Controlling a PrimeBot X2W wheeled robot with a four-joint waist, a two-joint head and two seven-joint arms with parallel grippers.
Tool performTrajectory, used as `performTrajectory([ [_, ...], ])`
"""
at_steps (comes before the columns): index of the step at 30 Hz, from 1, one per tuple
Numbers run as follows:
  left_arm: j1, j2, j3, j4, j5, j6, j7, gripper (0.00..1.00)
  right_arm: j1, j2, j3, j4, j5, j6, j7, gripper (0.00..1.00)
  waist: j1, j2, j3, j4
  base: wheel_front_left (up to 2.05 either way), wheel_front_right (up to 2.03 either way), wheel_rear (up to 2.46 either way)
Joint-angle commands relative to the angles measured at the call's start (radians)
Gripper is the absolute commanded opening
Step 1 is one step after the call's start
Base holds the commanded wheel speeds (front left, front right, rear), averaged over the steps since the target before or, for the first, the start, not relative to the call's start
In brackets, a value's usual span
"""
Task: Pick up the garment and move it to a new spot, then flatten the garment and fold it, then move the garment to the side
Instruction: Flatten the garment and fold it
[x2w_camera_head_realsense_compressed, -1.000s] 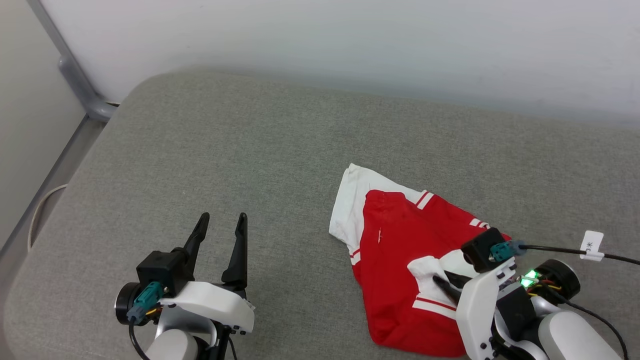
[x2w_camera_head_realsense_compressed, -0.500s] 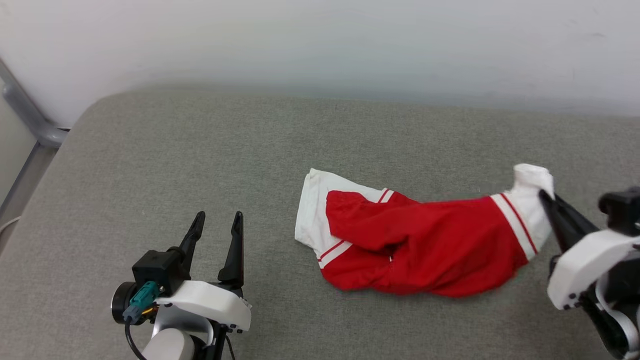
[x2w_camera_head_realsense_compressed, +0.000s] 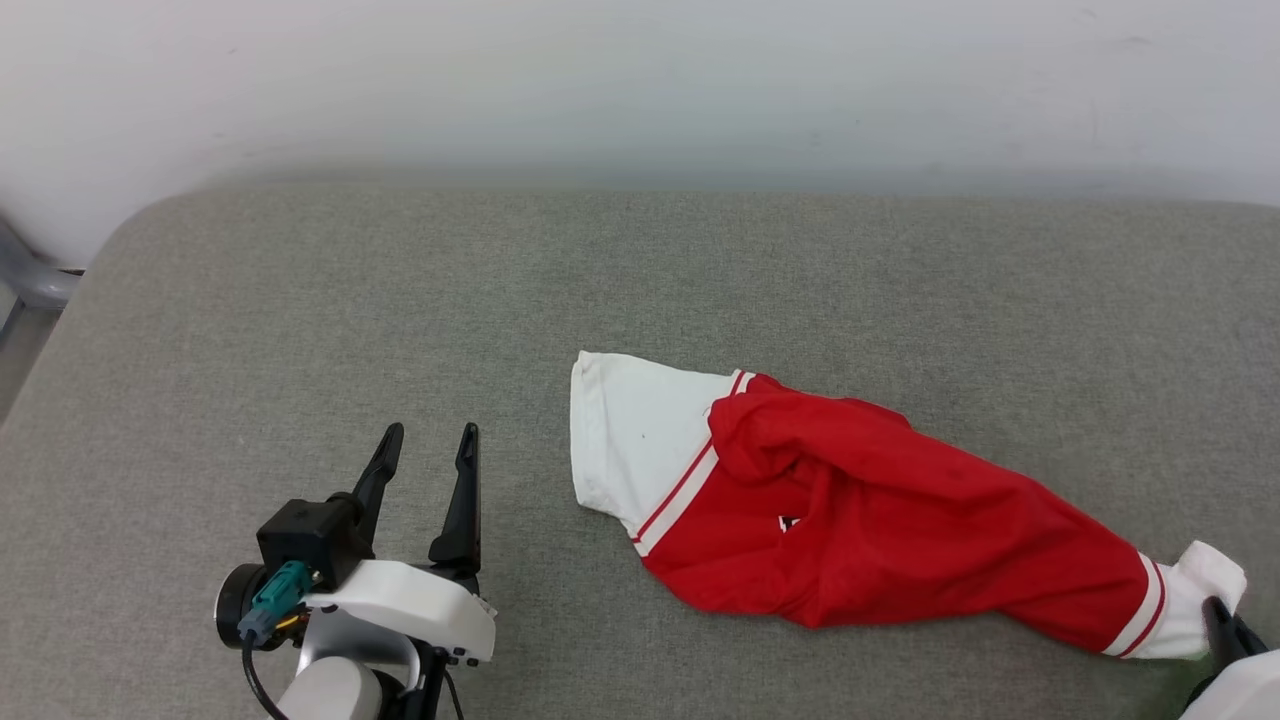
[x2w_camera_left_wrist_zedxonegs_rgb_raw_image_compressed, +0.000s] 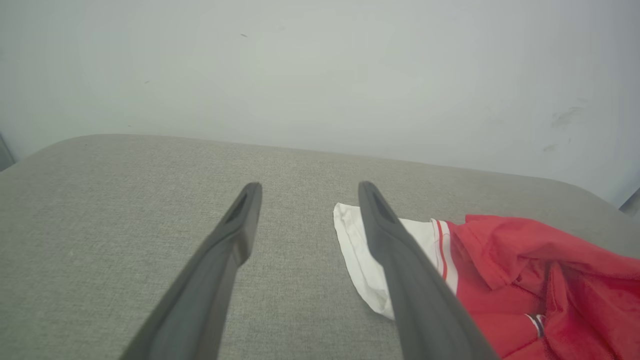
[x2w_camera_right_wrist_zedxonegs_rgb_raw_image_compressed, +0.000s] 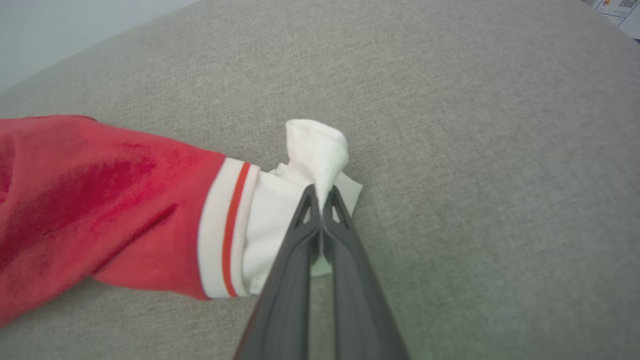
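Note:
The garment (x2w_camera_head_realsense_compressed: 900, 530), a red shirt with white sleeves and red-white trim, lies stretched out across the grey cushion. One white sleeve (x2w_camera_head_realsense_compressed: 630, 440) rests flat at its left end. My right gripper (x2w_camera_right_wrist_zedxonegs_rgb_raw_image_compressed: 320, 192) is shut on the other white sleeve (x2w_camera_right_wrist_zedxonegs_rgb_raw_image_compressed: 315, 145) at the garment's right end, near the head view's lower right corner (x2w_camera_head_realsense_compressed: 1215, 610). My left gripper (x2w_camera_head_realsense_compressed: 428, 445) stands open over bare cushion, left of the garment and apart from it; in the left wrist view its right finger (x2w_camera_left_wrist_zedxonegs_rgb_raw_image_compressed: 395, 245) overlaps the white sleeve (x2w_camera_left_wrist_zedxonegs_rgb_raw_image_compressed: 360, 255). The letters and number are hidden.
The grey cushion (x2w_camera_head_realsense_compressed: 400, 300) runs wide to the left and behind the garment, ending at a pale wall (x2w_camera_head_realsense_compressed: 640, 80). A grey metal pipe (x2w_camera_head_realsense_compressed: 30, 275) stands at the far left edge.
My right gripper has pulled the white sleeve rightward and down, stretching the bunched garment into a long shape. The head camera has shifted too. The left gripper stays open in place.

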Motion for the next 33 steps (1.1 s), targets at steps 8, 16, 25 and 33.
performTrajectory([
  [8,0.001,0.009,-0.003,-0.002,-0.008,0.007,0.009,1.0,-0.081,0.026,0.001,-0.035,-0.015,-0.001,-0.208,1.0,0.0,-0.0001,0.004,-0.005,0.0,0.0,0.0],
  [16,0.022,0.012,-0.009,0.006,-0.018,0.012,0.018,1.0,-0.046,0.039,0.066,-0.156,-0.08,-0.001,-0.288,1.0,0.0,-0.0001,-0.04,0.008,0.0,0.0,0.0],
  [25,-0.003,0.048,-0.035,0.002,-0.034,-0.003,0.146,1.0,0.064,0.05,0.185,-0.32,-0.109,-0.001,-0.234,1.0,0.0,-0.0001,-0.073,0.011,0.0,0.0,0.0],
  [33,-0.144,0.069,-0.078,0.023,-0.075,-0.046,0.385,1.0,0.096,0.05,0.252,-0.396,-0.072,-0.001,-0.206,1.0,0.0,-0.0001,-0.015,-0.056,0.0,0.0,0.0],
])
